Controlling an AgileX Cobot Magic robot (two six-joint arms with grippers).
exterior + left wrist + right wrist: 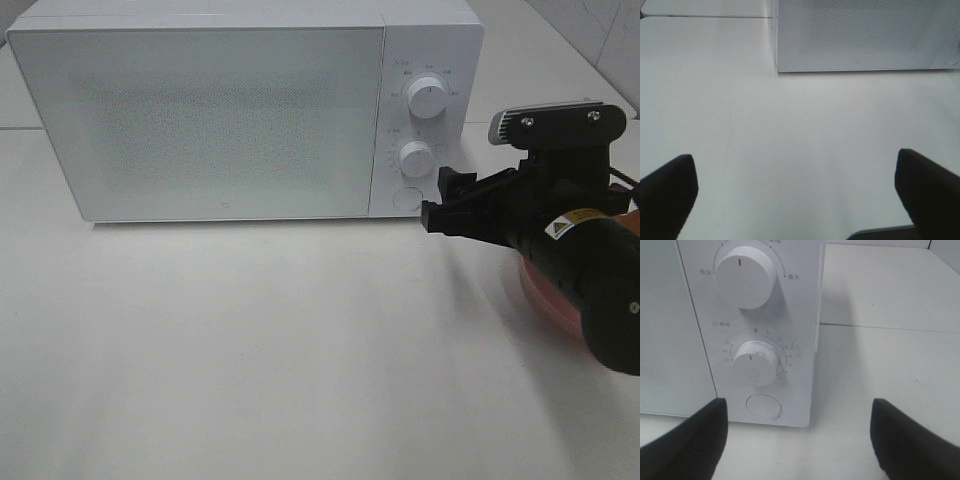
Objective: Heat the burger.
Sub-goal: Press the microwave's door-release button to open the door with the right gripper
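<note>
The microwave point(220, 120) is filling the upper left of the exterior view, its door shut. The burger is showing in no picture, so I cannot tell whether it is lying behind the frosted door or under the right arm at the right edge, where a pink plate point(545, 295) is peeking out.

The right tool point(442, 200) is hovering just in front of the round button point(407, 198) at the panel's lower right, fingers apart and gripping nothing. The left tool point(800, 195) is hanging over the bare desk point(790, 130), spread wide and empty.

I am judging the task to be at an early stage (probably the door release). Loading, closing and setting the time appear to be left.

I am counting one microwave, two knobs, one button, one plate, two tools and no visible burger.
</note>
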